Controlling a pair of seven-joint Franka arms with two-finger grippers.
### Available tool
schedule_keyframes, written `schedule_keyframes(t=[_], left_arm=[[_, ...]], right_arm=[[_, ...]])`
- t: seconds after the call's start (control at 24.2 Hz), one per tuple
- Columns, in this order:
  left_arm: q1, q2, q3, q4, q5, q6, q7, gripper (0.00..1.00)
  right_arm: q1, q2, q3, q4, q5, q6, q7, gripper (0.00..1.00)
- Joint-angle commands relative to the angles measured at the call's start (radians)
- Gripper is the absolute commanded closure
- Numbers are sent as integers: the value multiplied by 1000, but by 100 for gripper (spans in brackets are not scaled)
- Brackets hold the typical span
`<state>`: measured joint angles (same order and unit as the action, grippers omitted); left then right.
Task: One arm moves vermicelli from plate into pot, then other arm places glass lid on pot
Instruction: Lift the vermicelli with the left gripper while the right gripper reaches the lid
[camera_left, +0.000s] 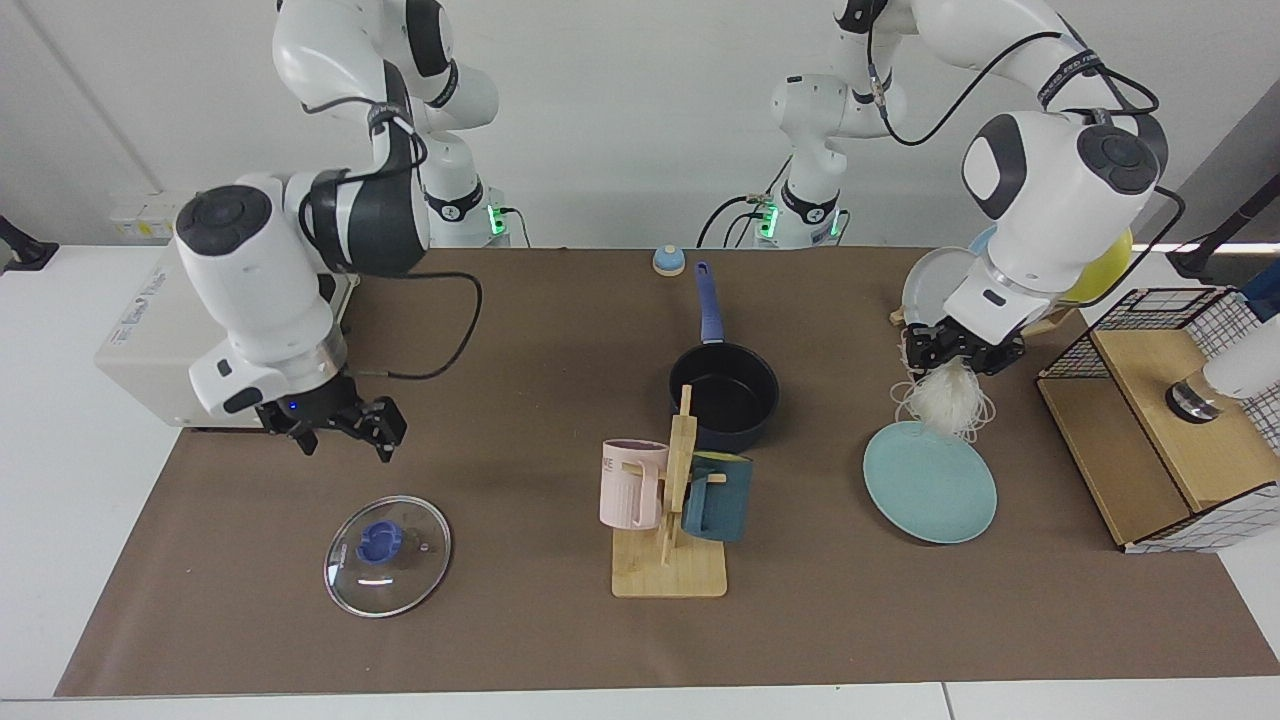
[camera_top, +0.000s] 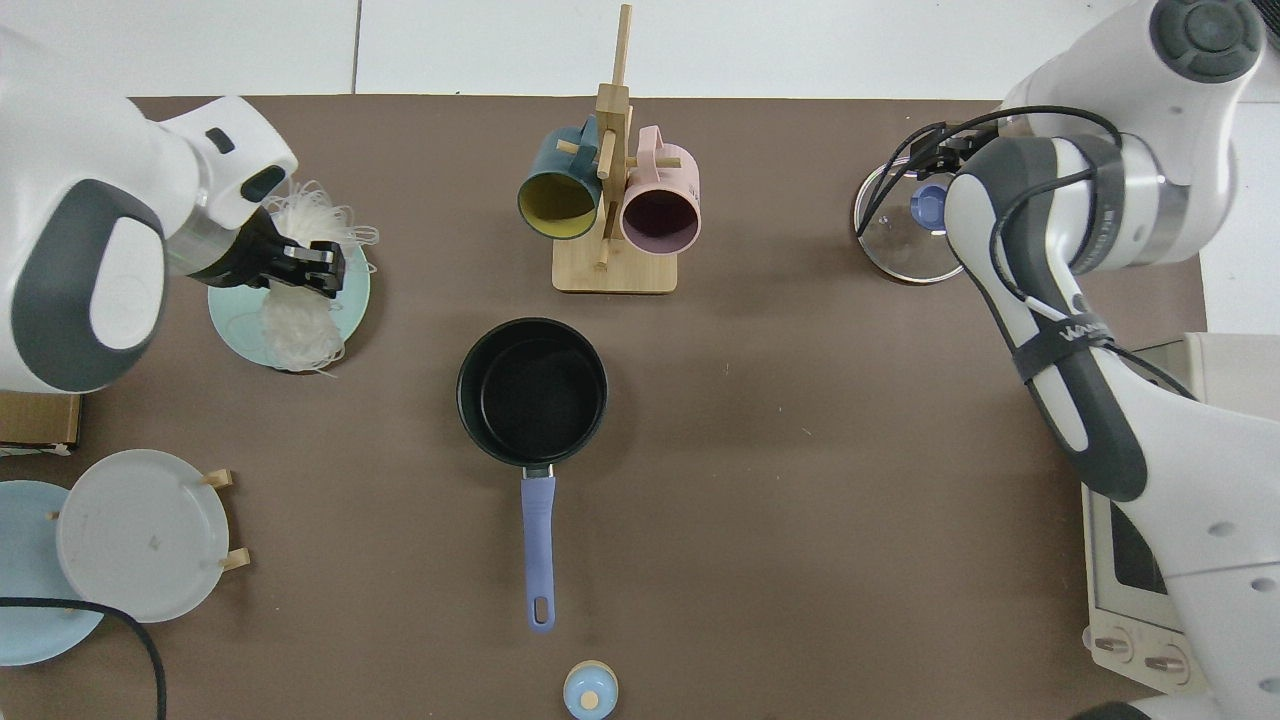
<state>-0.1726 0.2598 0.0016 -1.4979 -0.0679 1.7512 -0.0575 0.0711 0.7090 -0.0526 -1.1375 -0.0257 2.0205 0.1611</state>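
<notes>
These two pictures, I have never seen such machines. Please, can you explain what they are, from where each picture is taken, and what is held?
They are two robot arms at a table. One picture looks across the table at them, the other looks straight down. The left gripper holds vermicelli lifted above the plate. The right gripper hangs open above the table near the glass lid, holding nothing. The pot in the middle is empty. A mug rack, a toaster oven and spare plates also stand there.
</notes>
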Motion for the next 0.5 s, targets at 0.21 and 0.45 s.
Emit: schedule_keyframes(t=[0.21, 0.45], left_arm=[[-16, -50, -193, -74, 20, 2, -340, 100], [-19, -68, -246, -159, 20, 66, -380, 100]], right_arm=[[-19, 142, 19, 108, 3, 86, -54, 1], [-28, 133, 19, 85, 23, 90, -74, 1]])
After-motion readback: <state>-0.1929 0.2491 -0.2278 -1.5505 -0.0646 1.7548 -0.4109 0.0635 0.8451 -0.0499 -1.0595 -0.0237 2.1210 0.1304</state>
